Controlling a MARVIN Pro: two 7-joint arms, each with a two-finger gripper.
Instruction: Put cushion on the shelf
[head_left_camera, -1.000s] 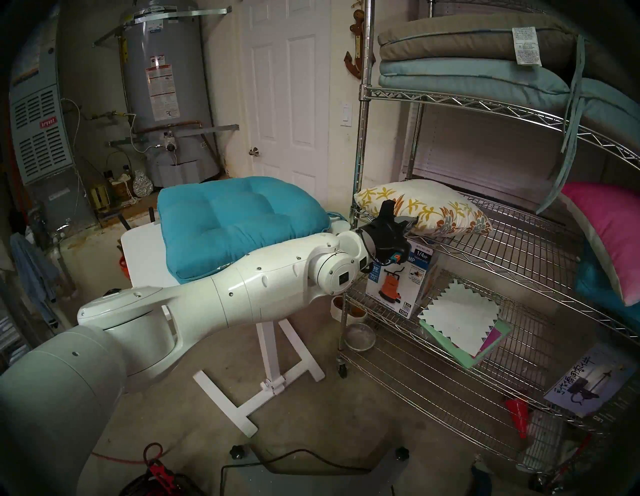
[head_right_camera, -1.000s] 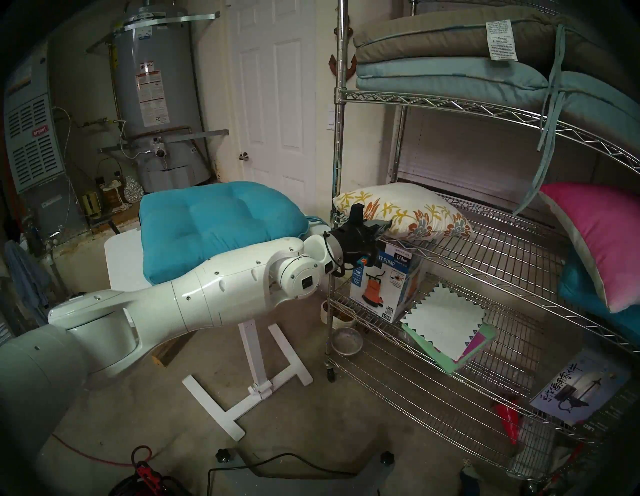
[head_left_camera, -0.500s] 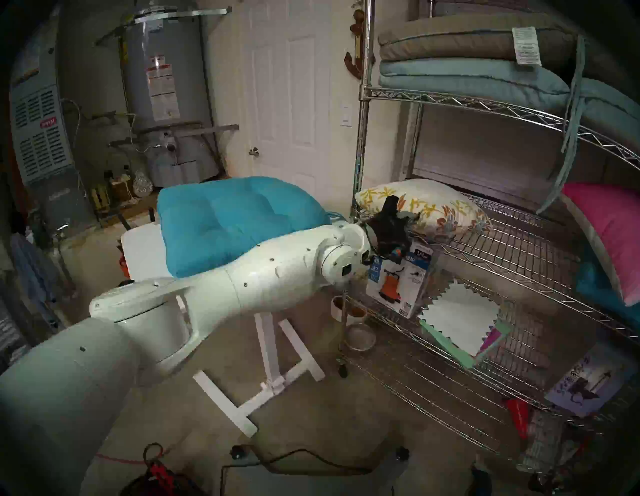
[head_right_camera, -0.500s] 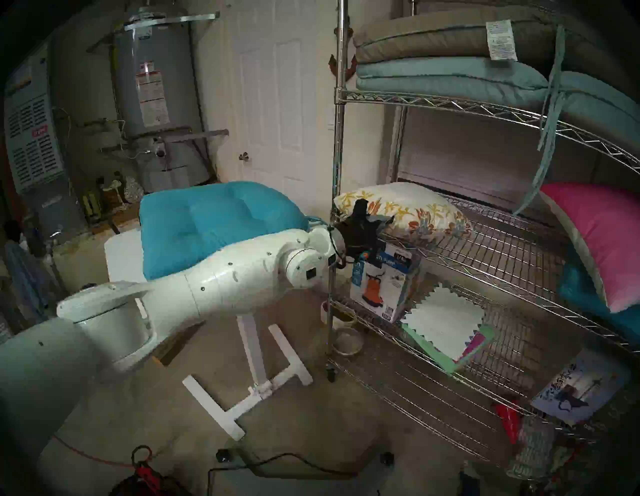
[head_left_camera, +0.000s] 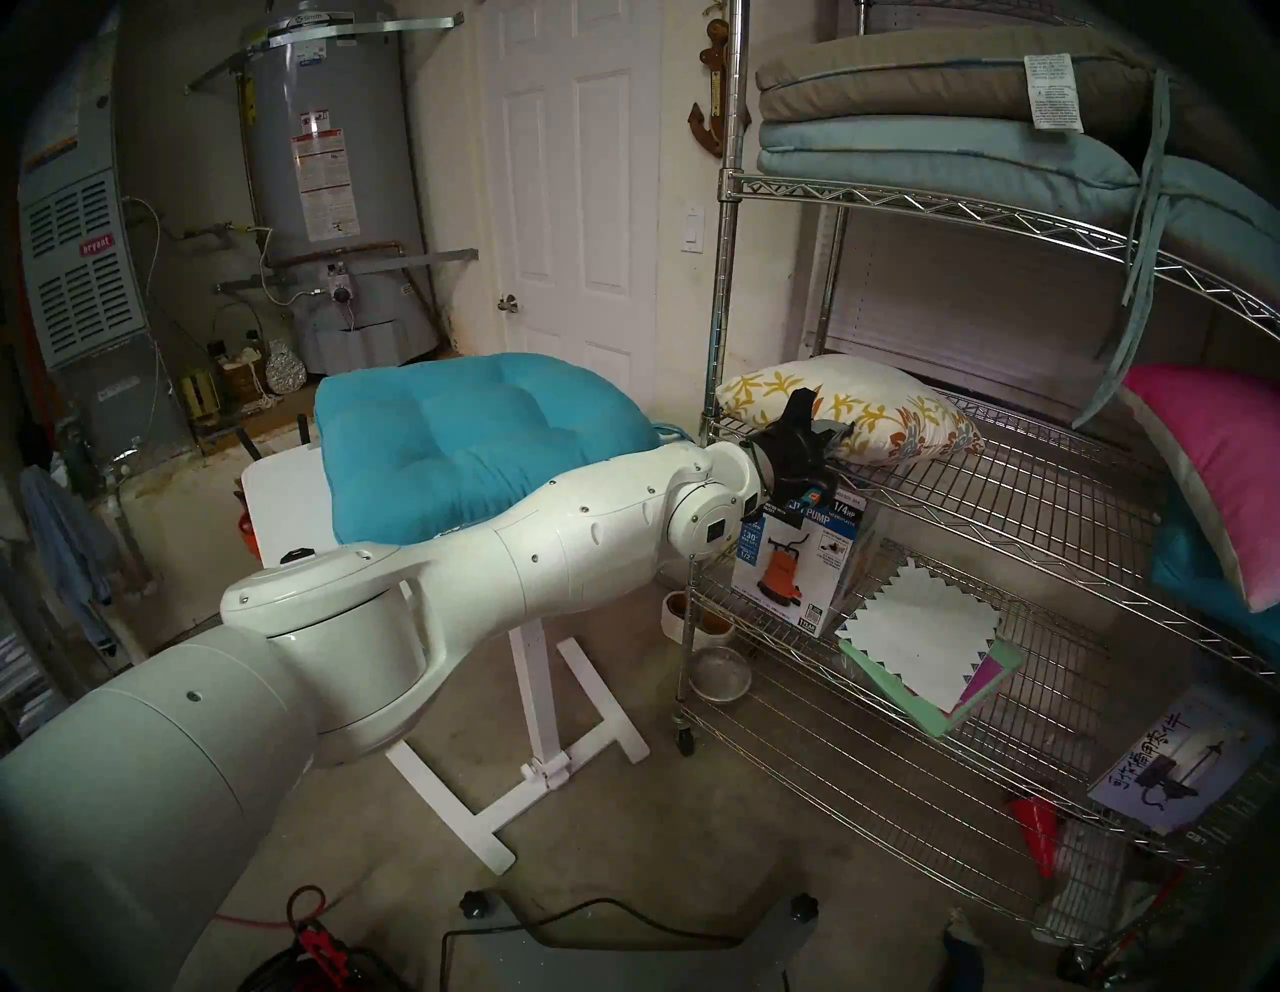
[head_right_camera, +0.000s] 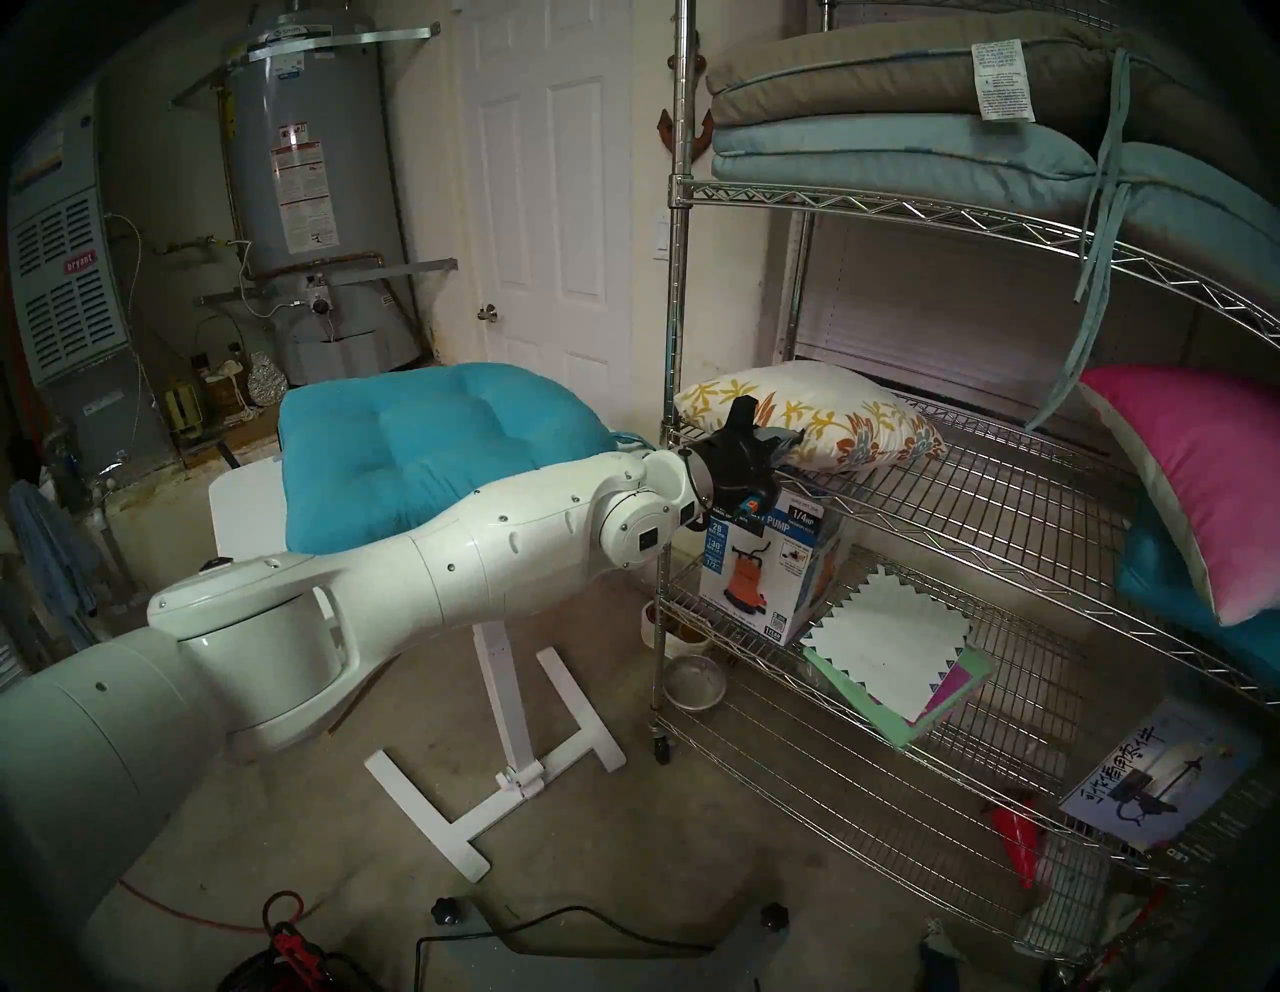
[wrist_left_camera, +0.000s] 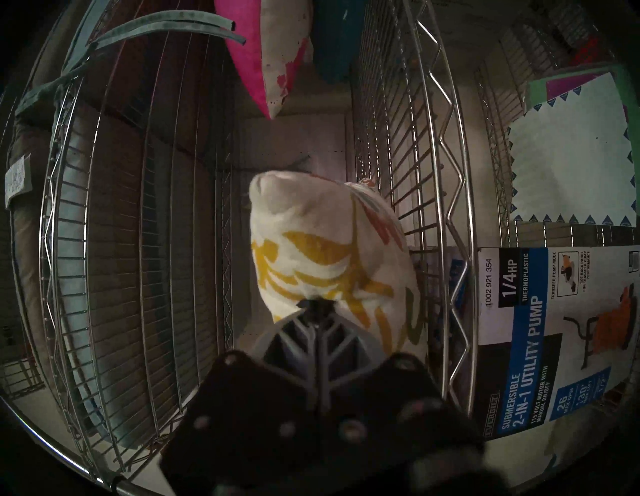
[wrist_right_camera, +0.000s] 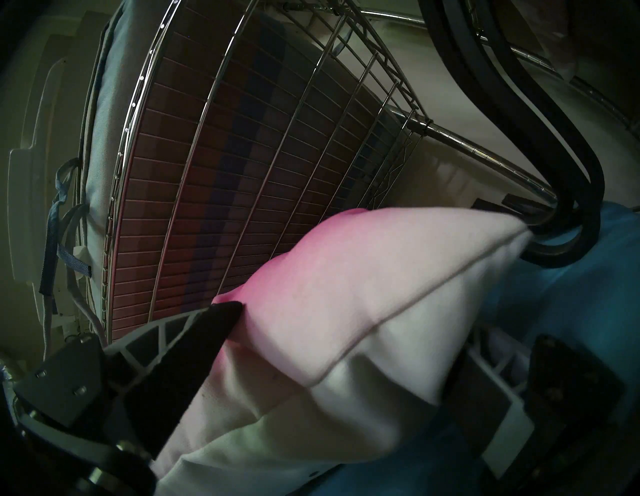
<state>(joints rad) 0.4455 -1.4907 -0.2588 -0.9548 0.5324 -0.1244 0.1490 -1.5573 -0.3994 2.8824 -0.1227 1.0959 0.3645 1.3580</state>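
The cream floral cushion (head_left_camera: 880, 409) (head_right_camera: 831, 415) lies on the middle tier of the chrome wire shelf (head_left_camera: 1004, 533) (head_right_camera: 970, 540), at its left end beside the front post. My left gripper (head_left_camera: 839, 435) (head_right_camera: 796, 436) is shut against the cushion's near edge. In the left wrist view the grey fingers (wrist_left_camera: 304, 332) meet at the gripper's tip (wrist_left_camera: 317, 305) and press against the cushion (wrist_left_camera: 311, 242) fabric. My right gripper (wrist_right_camera: 353, 325) shows only in its wrist view, jaws wide, with the pink-to-white pillow (wrist_right_camera: 363, 277) between them.
A teal tufted cushion (head_left_camera: 471, 443) lies on a white folding table (head_left_camera: 277, 499) left of the shelf. A pump box (head_left_camera: 796, 561) stands on the tier below. Flat pads (head_left_camera: 935, 118) fill the top tier. The pink pillow (head_left_camera: 1219, 471) leans at the right end.
My left arm has reached further right and forward, its elbow rising. The gripper, still shut against the cushion, has pushed the cushion slightly deeper onto the tier.
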